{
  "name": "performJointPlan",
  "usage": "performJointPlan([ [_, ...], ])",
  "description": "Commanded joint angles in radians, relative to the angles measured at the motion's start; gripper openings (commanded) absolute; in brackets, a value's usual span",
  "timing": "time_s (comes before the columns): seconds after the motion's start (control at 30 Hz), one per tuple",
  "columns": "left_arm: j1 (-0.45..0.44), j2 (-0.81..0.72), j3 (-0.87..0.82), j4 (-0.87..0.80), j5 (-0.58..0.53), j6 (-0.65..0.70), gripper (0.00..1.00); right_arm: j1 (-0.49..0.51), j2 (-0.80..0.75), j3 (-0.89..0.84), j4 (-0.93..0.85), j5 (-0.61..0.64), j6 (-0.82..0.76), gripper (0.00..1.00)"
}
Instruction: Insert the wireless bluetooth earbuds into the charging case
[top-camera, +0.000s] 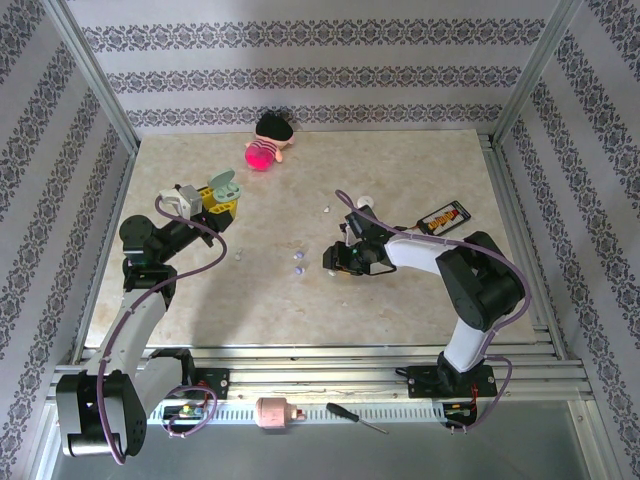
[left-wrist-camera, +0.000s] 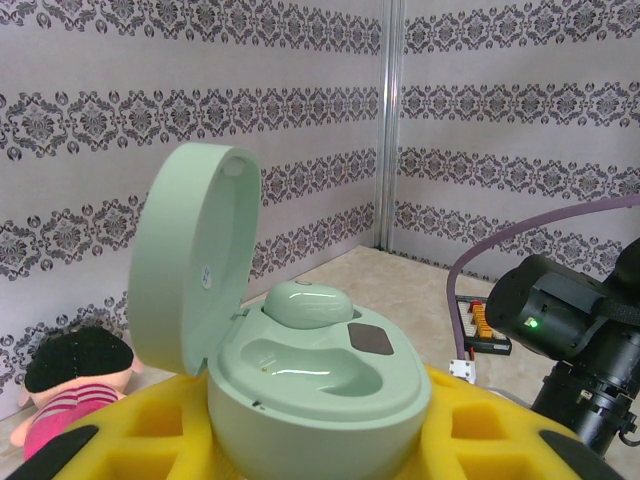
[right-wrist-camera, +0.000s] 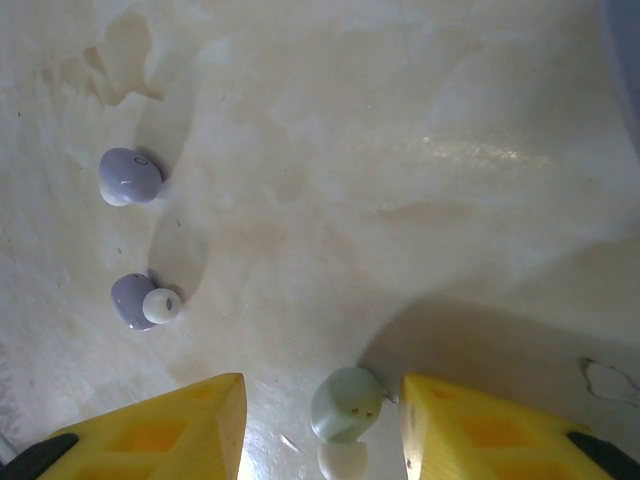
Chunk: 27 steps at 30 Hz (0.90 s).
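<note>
Glossy mint oval charging case (left-wrist-camera: 320, 380), smooth rounded lavender earbuds (right-wrist-camera: 130, 176)

From above, the loose earbuds (top-camera: 298, 258) on the desk (top-camera: 400, 160) are mere specks, though the colour of the lavender ones still shows. The bottom edge of the right wrist view cuts off the mint earbud (right-wrist-camera: 345, 402) at its white tip and the fingers (right-wrist-camera: 180, 430) of the right gripper (right-wrist-camera: 322, 405). The left wrist view clips the charging case (left-wrist-camera: 320, 390) at its base and the plush doll (left-wrist-camera: 70, 385) at the left edge.
</note>
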Motion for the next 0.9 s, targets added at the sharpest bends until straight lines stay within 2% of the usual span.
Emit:
performJointPlan([
  [0.0,0.010,-0.012,0.028,0.000,0.022,0.019,0.30,-0.004,-0.030,-0.018,0.044,0.015,0.039,0.45],
  [0.3,0.010,-0.011,0.025,0.000,0.020,0.023,0.30,0.001,-0.027,-0.031,0.058,-0.021,0.058,0.44],
  [0.43,0.011,-0.002,0.025,0.010,0.021,0.020,0.30,0.002,0.004,0.000,0.036,-0.081,0.010,0.45],
  [0.57,0.011,0.003,0.026,0.020,0.025,0.013,0.30,0.007,0.029,0.037,0.009,-0.085,-0.028,0.46],
  [0.67,0.010,-0.008,0.025,0.009,0.019,0.021,0.30,0.012,0.024,0.075,-0.062,-0.028,-0.078,0.46],
  [0.87,0.013,-0.012,0.020,-0.028,-0.003,0.033,0.30,0.057,-0.051,0.098,-0.191,0.181,-0.229,0.46],
])
